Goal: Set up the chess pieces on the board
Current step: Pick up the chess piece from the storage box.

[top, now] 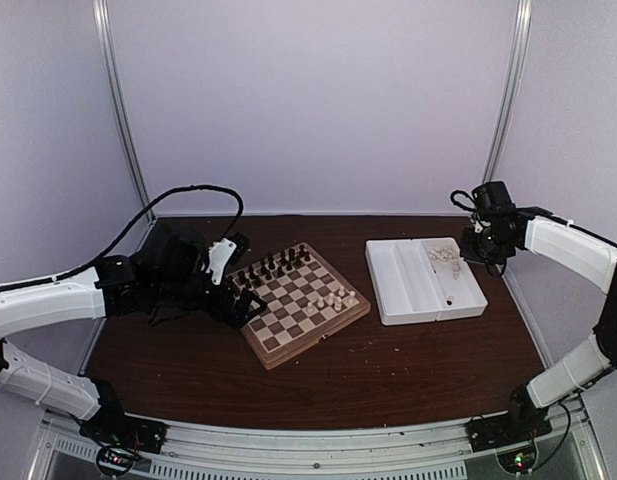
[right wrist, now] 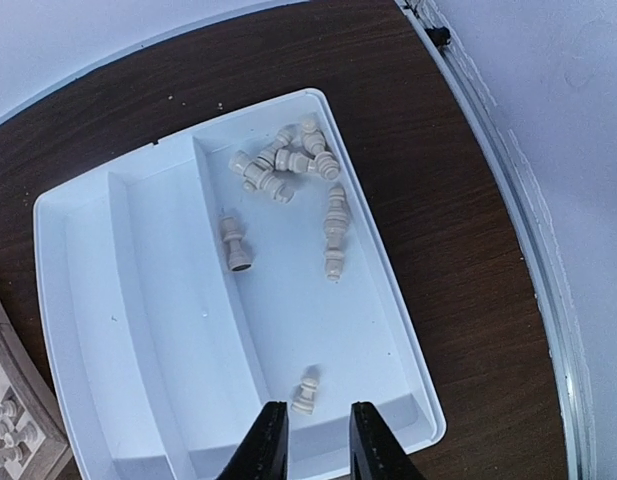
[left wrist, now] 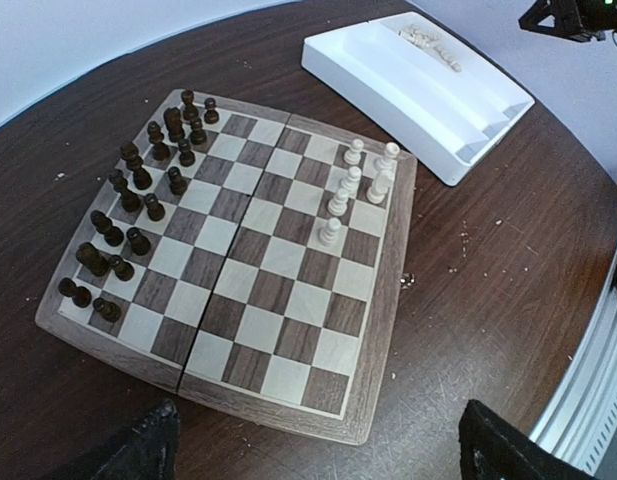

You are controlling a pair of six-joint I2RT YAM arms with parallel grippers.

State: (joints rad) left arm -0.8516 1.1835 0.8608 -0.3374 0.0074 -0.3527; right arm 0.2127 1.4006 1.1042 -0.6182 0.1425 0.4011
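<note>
Cream-white chess pieces (left wrist: 350,190) stand clustered at one edge of the wooden board (left wrist: 390,300); more lie loose in a white tray (right wrist: 138,300) beside it. Over the board the left gripper (left wrist: 323,462) spreads wide; the right gripper (right wrist: 318,445) hangs narrowly parted above the tray, both empty.

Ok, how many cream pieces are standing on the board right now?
6 cream pieces, all upright in one cluster at the board corner nearest the white tray. They overlap, so one more could be hidden.
</note>
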